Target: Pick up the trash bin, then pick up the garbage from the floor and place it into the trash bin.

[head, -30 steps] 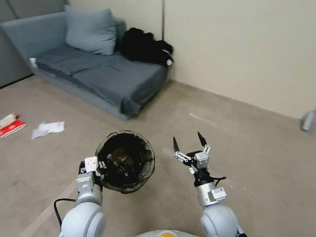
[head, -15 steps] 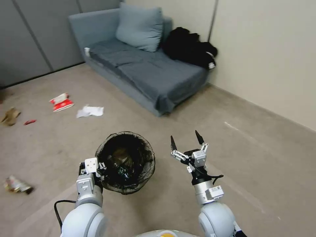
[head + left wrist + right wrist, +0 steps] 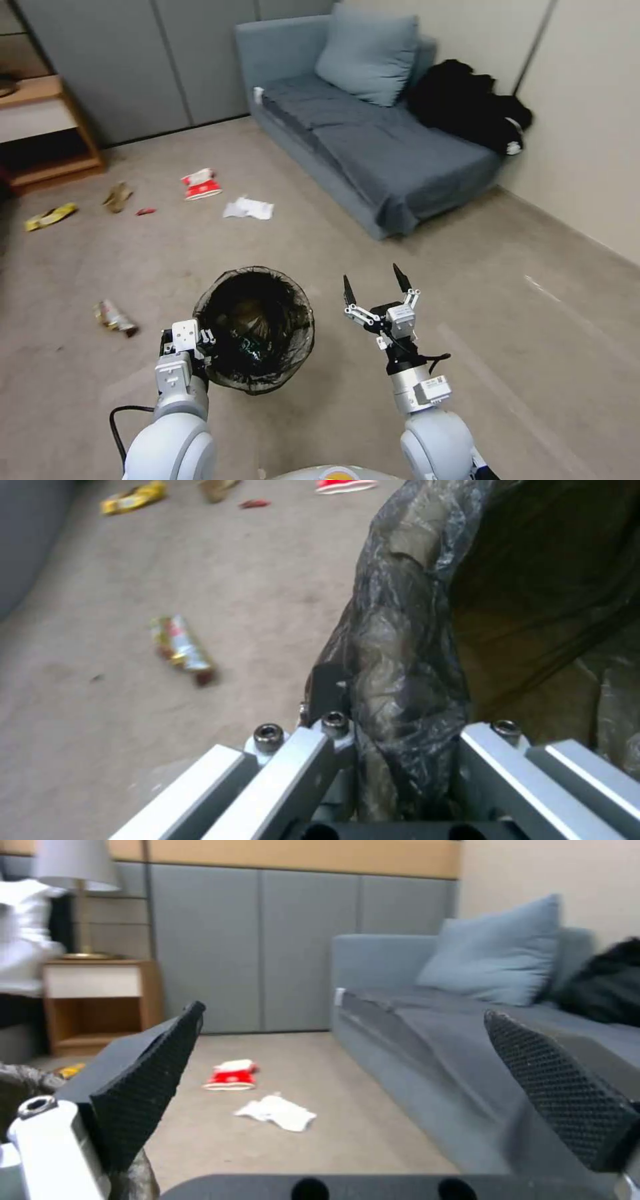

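My left gripper (image 3: 200,347) pinches the left rim of the trash bin (image 3: 254,327), one finger (image 3: 328,690) outside the dark bag (image 3: 400,645) and the other hidden inside it. The bin hangs off the floor in front of me, between my two arms. Its white wall is covered by the bag. Inside it I make out something brownish and something shiny, too dark to name. My right gripper (image 3: 375,287) hovers just right of the bin with its fingers spread wide and nothing between them.

On the carpet ahead lie a crumpled white tissue (image 3: 249,209), a crushed red-and-white cup (image 3: 200,186), a tiny red scrap (image 3: 145,211), a tan paper piece (image 3: 117,196) and a yellow wrapper (image 3: 51,215). Near my left lies a crumpled foil wrapper (image 3: 115,317); its print is unreadable.
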Motion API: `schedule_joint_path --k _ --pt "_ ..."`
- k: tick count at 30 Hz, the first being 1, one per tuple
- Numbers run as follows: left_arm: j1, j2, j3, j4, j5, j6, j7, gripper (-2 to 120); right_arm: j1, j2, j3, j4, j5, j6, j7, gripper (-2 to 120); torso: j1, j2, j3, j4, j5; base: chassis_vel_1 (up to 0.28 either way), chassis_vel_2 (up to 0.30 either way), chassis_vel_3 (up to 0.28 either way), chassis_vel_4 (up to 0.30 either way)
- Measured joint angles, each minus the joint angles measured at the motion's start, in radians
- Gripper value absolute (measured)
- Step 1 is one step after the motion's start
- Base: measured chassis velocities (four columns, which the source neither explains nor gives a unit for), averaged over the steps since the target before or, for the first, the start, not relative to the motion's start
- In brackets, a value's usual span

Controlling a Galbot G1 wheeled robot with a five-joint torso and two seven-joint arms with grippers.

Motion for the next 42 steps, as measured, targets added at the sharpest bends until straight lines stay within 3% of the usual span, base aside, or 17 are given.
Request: schedule_joint_path --k 8,17,42 --pt "-0.004 -0.005 0.002 0.007 0.008 0.000 -0.003 0 0.000 0.002 -0.004 -0.003 0.004 0.006 -0.003 100 0.000 0.000 0.000 0.0000 0.0000 0.132 0.128 0.126 0.134" --pt "-0.007 -0.009 0.005 0.022 0.031 -0.051 0.019 0 -0.004 0.006 -0.008 -0.003 0.003 0.013 -0.012 100 0.000 0.000 0.000 0.0002 0.0000 0.099 0.102 0.090 0.088" --pt "-0.004 -0.014 0.010 0.023 0.039 -0.061 0.036 0 -0.012 0.014 0.002 0.004 0.009 0.008 -0.010 100 0.000 0.000 0.000 -0.0001 0.0000 -0.001 0.002 0.002 -0.002"
